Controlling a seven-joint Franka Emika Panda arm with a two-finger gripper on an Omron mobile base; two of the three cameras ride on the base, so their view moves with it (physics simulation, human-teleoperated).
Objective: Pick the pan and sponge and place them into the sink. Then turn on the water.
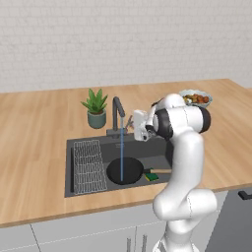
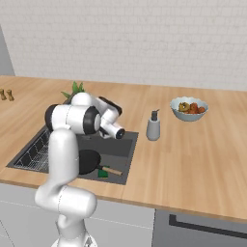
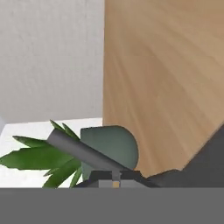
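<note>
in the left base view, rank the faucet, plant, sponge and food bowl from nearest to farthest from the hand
1. Faucet: just left of the hand, behind the sink.
2. Plant: farther left, on the counter behind the sink.
3. Sponge: down in the sink, by the pan's handle. Close to the plant's distance, so this order is uncertain.
4. Food bowl: far right on the counter, beyond the arm.

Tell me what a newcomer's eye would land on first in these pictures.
The big white arm fills the foreground, bent over the dark sink, with its tool up by the faucet. Next comes the thin bluish water falling from the spout into the black pan, which lies in the basin with the sponge beside its wooden handle. A green potted plant stands behind the sink.
</note>
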